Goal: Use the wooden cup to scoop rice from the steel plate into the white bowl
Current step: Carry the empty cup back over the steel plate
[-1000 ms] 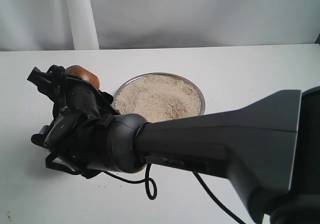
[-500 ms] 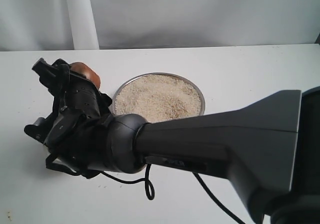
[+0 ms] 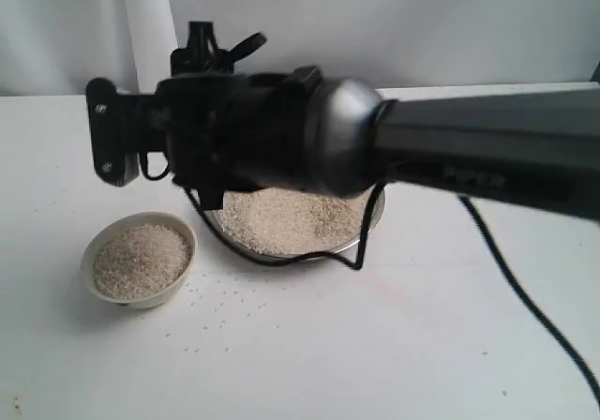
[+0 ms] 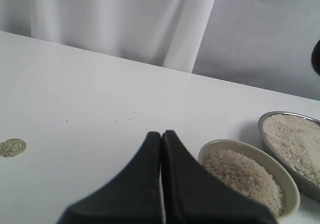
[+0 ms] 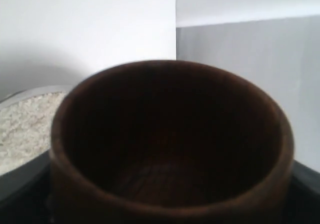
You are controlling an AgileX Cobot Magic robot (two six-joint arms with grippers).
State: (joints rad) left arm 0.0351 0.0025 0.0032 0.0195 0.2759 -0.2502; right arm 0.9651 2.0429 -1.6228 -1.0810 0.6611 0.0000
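Wooden cup [image 5: 170,134], empty, is filling the frame, clamped in the right gripper [image 5: 170,204]; lower centre, left gripper [image 4: 161,136] is hanging closed.

L gripper [image 4: 161,135] closed, nr white bowl [image 4: 226,143]

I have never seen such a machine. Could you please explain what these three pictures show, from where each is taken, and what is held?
It is a robot with two arms, each ending in a gripper. The wide picture comes from a camera off the arms: the dark right arm reaches across a white table, above the steel plate of rice; the white bowl, also holding rice, stands beside the plate. The other two come from cameras on the wrists. One shows the left gripper, shut and empty, with a coin on the table. The other looks into the wooden cup, empty inside, which the right gripper holds.
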